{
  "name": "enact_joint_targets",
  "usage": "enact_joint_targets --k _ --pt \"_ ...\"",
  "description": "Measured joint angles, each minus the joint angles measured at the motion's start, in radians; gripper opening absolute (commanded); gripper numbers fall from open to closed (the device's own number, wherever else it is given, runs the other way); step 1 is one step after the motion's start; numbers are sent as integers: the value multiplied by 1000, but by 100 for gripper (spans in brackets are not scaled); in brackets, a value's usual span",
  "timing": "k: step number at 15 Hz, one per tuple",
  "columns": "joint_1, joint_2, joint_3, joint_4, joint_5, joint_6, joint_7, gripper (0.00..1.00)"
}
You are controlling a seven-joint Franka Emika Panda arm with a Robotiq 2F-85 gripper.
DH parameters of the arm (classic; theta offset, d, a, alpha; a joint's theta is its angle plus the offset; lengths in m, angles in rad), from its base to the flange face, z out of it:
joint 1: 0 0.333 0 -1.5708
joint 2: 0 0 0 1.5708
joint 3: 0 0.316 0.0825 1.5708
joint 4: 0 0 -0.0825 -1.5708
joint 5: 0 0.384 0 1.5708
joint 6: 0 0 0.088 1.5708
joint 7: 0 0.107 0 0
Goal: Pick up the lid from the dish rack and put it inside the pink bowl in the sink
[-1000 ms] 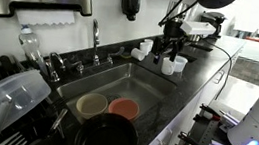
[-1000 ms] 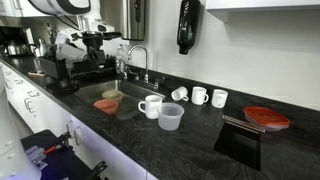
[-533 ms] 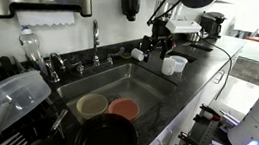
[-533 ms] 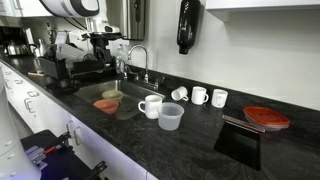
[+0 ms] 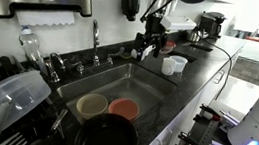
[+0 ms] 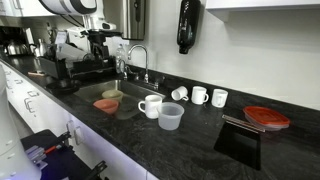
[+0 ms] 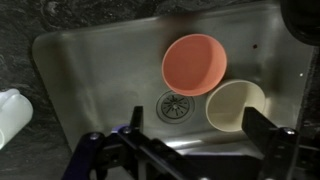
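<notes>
The pink bowl sits in the sink beside a beige bowl; it shows in both exterior views. My gripper is open and empty. It hangs high over the sink's back middle in an exterior view and is also seen by the faucet. The black wire dish rack stands at the near end of the counter. A clear plastic lid-like piece lies over it, far from the gripper.
A large black pan lies by the sink's near end. The chrome faucet stands behind the basin. Mugs and a plastic cup stand on the black counter. A reddish disc rests beyond a black stand.
My gripper has moved a little over the sink toward the wall and now hangs over the basin's back middle. The bowls and pan have not moved.
</notes>
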Motion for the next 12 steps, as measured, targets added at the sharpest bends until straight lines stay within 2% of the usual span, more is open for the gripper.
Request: enact_joint_targets --k 7,12 --pt "56 235 38 269 -19 -14 0 100" --pt "60 246 33 277 -19 -13 0 100"
